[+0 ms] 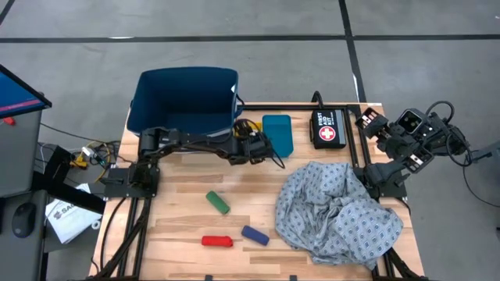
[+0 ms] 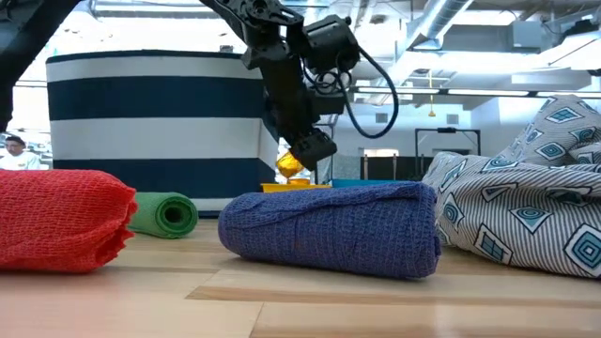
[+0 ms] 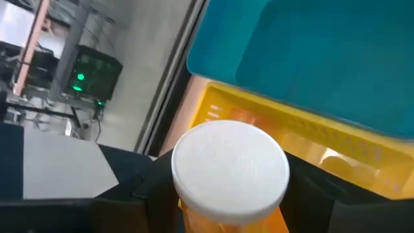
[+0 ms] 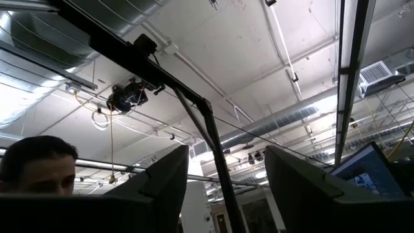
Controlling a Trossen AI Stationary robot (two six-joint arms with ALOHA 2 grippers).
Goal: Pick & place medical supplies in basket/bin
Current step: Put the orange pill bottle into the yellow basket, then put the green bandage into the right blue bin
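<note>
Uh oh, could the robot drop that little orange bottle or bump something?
Maybe. The left gripper holds the small orange pill bottle with a white cap above the yellow rectangular tray. If the jaws loosen early, the bottle might bounce off the tray's rim and roll across the wooden table. The teal-blue rectangular tray sits right beside the yellow one, so the bottle could also land in the wrong tray.
</note>
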